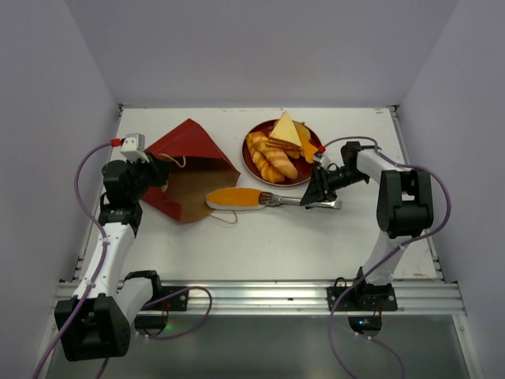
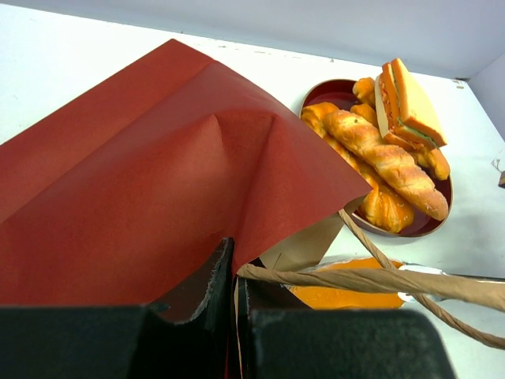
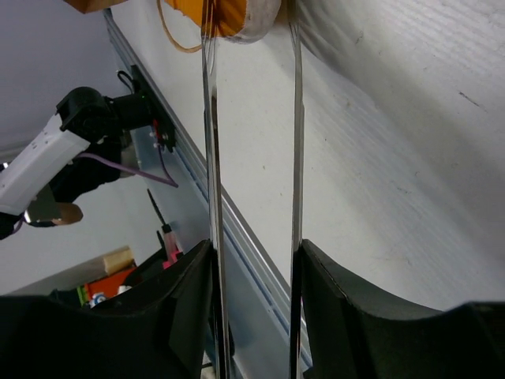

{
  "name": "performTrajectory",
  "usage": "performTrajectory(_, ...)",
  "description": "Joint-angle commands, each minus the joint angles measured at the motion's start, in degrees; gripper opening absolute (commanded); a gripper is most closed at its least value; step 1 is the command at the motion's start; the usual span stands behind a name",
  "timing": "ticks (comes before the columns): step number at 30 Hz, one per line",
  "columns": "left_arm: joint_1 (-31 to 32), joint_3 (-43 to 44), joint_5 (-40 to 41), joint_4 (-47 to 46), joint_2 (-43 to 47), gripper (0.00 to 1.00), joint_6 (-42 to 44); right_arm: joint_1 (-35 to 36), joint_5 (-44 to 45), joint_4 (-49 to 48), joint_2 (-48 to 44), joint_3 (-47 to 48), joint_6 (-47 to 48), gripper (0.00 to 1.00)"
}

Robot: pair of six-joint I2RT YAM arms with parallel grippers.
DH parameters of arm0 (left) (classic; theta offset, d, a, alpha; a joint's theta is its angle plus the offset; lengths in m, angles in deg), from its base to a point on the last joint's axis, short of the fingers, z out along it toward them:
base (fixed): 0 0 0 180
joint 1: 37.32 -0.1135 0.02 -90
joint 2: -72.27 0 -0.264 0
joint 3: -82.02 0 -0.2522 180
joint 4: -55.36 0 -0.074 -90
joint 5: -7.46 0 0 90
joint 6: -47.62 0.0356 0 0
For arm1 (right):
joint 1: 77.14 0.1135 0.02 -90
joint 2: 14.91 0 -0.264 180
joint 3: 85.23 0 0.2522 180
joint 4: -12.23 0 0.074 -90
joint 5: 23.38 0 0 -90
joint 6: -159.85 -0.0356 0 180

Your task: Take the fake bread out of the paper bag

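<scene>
- L gripper [image 2: 235, 278] clamped on paper bag [image 2: 142, 181] rim.
- R gripper [image 1: 319, 193] squeezing tongs [image 1: 300, 201] onto long bun [image 1: 235, 197] at bag mouth.
- Next: draw bun clear, onto plate [image 1: 245, 151].

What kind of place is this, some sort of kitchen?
Probably a robotics test cell, not a kitchen: a left arm and right arm bolted to a metal rail, plain walls boxing in a white table, with toy bread and a paper bag as props.

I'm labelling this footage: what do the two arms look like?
The left arm and right arm match: white links, black joint housings, black jaws. A purple cable loops along each. Left wrist carries a white box with a red plug.
</scene>
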Motion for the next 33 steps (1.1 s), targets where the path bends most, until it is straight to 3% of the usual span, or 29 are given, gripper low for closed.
performTrajectory(1, -0.19, -0.48, -0.72, -2.02, -0.19, 0.09, 0.57, -0.28, -3.32, -1.69, 2.46, 2.14, -2.43, 0.49)
performTrajectory(7, -0.19, -0.39, -0.72, -2.02, -0.37, 0.09, 0.57, -0.2, -6.21, -2.4, 5.36, 2.14, -2.96, 0.38)
performTrajectory(10, -0.19, -0.39, -0.64, -1.93, -0.28, 0.09, 0.66, -0.28, -9.19, -1.96, 5.98, 2.23, -2.0, 0.16)
performTrajectory(13, -0.19, -0.39, -0.55, -1.84, -0.19, 0.09, 0.66, -0.55, -12.28, 1.64, 5.37, 3.37, 1.42, 0.0)
performTrajectory(16, -0.19, -0.39, -0.55, -1.84, -0.1, 0.09, 0.75, -1.86, -15.88, 4.36, 3.09, 4.42, 4.15, 0.0)
performTrajectory(20, -0.2, -0.48, -0.63, -1.84, -0.1, 0.09, 0.84, -5.37, -20.62, 16.01, 2.2, 7.23, 12.57, 0.0)
performTrajectory(24, -0.19, -0.48, -0.55, -1.84, -0.01, 0.09, 0.84, -8.36, -23.35, 34.04, 4.48, 14.77, 32.65, 0.0)
performTrajectory(33, -0.19, -0.31, -0.46, -1.75, 0.07, 0.09, 0.84, -12.23, -24.5, 35.05, -1.47, 14.27, 34.21, 0.0)
